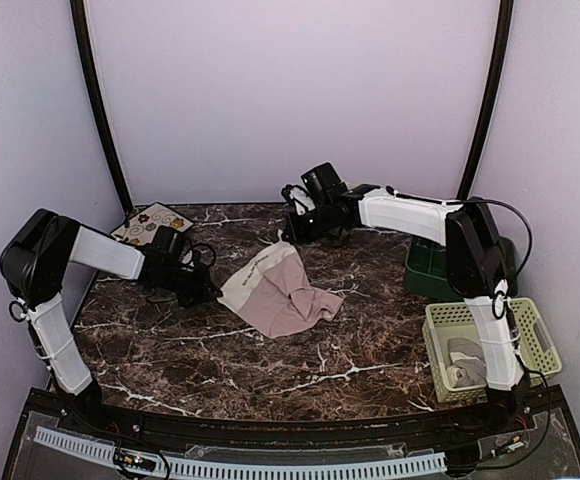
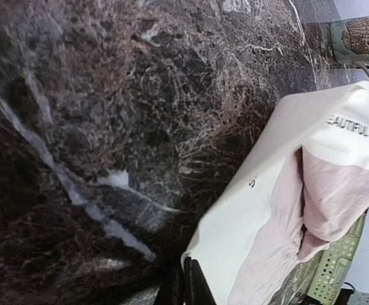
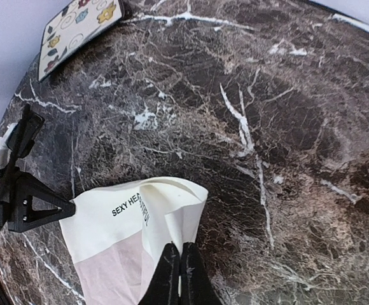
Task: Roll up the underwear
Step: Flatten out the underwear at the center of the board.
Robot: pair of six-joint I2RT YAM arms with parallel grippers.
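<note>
Pink underwear (image 1: 285, 295), left gripper (image 2: 183, 286) clenched at its corner, right gripper (image 3: 178, 267) pinching cream edge, open marble table (image 1: 270, 365) around

We see a bench (image 1: 270, 370) of dark brown marble shot through with white veins, which fills the bottom of a small enclosure. Pale lavender walls (image 1: 290, 90) close it in at the back and on both sides, and two dark curved poles (image 1: 97, 100) rise along the back corners. The light is soft and even, leaving only faint shadows on the stone.
</note>
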